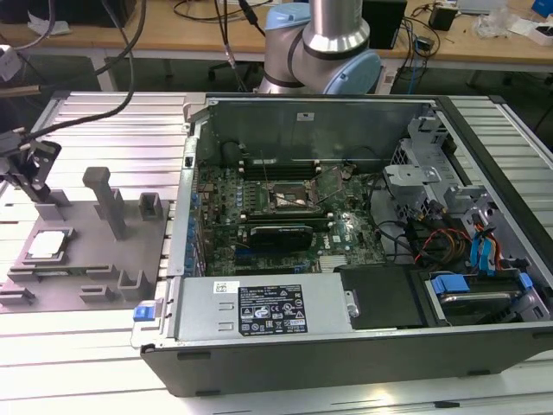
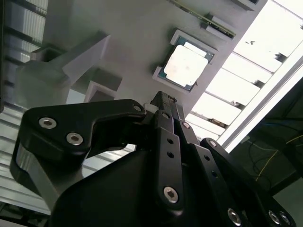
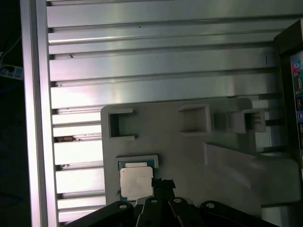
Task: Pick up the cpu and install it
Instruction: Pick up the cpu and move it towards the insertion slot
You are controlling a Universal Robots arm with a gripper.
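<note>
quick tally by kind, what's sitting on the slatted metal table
small flat square silver-topped cpu: 1
grey plastic fixture plate with upright blocks: 1
open black desktop computer case: 1
total: 3

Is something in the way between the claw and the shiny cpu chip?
Nothing visible is. In the first wrist view the cpu lies flat in its pocket on the grey fixture, silver top bare. In the second wrist view the claw hangs close to it, only open air between.
</note>
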